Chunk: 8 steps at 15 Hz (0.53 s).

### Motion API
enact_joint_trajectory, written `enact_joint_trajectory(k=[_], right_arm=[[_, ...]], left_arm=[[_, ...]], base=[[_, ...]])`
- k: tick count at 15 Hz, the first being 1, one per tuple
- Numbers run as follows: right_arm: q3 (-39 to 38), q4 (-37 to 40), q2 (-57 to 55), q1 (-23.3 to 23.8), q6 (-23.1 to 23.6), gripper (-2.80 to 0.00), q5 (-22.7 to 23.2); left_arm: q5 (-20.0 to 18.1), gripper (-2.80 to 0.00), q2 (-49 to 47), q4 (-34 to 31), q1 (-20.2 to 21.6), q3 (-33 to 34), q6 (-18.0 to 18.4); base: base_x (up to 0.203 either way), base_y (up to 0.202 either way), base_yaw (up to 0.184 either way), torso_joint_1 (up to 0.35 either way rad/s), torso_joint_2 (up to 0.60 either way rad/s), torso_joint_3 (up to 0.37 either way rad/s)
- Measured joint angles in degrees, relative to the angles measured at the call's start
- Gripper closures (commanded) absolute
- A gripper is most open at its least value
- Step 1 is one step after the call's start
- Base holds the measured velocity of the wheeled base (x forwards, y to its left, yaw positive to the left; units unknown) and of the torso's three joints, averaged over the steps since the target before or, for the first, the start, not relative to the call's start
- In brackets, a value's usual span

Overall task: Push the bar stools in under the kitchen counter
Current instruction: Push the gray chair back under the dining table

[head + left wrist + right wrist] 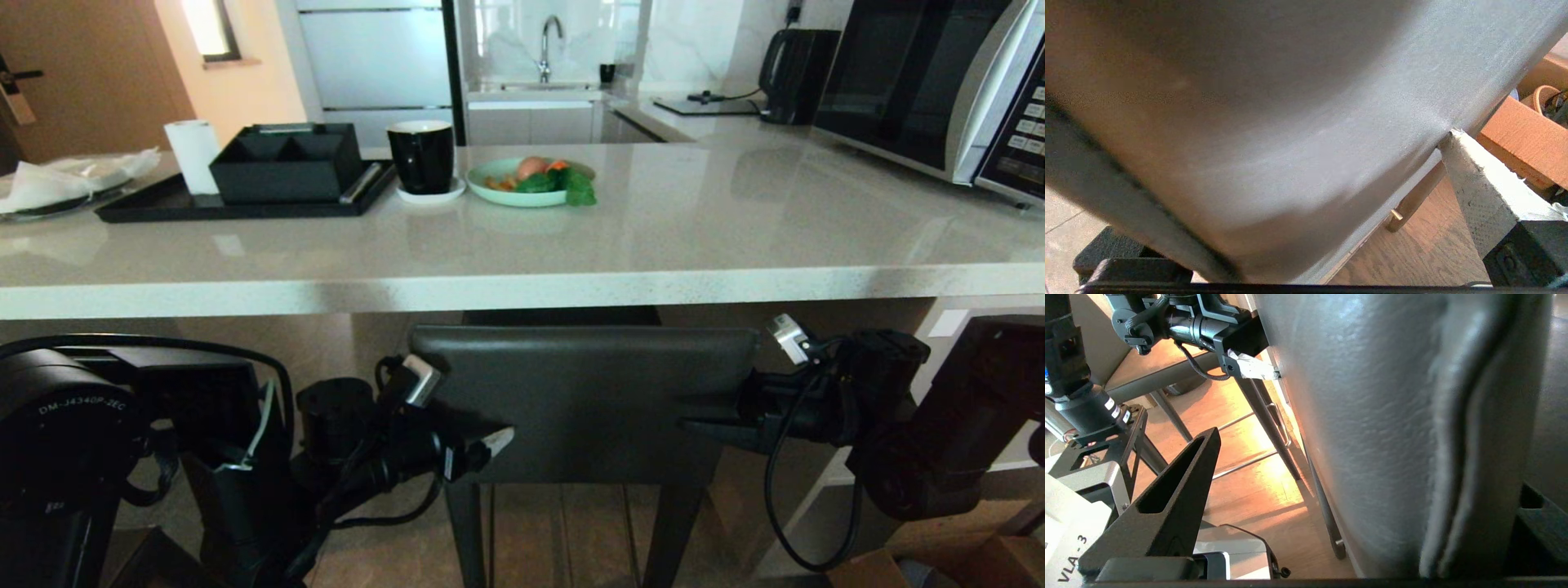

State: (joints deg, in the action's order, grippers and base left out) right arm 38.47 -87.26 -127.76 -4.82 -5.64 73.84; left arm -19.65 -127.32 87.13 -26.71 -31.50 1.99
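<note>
Pale stone kitchen counter: its tabletop spans the head view, thick speckled edge nearest the camera. Bar stool: its dark grey backrest stands just below that edge, seat tucked beneath. Left gripper and right gripper: fingers spread wide at the backrest's two sides, a left fingertip touching the leather. Green plate: on the tabletop behind.
</note>
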Motion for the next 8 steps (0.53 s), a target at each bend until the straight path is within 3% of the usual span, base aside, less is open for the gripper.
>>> enact_joint_trajectory(k=[4, 8], right_arm=[[-0.7, -0.1, 0.1, 0.6, 0.1, -2.8, 0.2], [-0.9, 0.2, 0.4, 5.2, -0.4, -2.8, 0.9]], left_arm=[[0.0, -2.8, 1.1, -0.1, 0.0, 1.2, -0.1], [-0.3, -2.8, 3.7, 0.5, 2.6, 4.2, -0.6]], base=[[0.0, 0.0, 0.0, 0.0, 0.0, 0.0], [0.0, 0.0, 0.0, 0.0, 0.0, 0.0]])
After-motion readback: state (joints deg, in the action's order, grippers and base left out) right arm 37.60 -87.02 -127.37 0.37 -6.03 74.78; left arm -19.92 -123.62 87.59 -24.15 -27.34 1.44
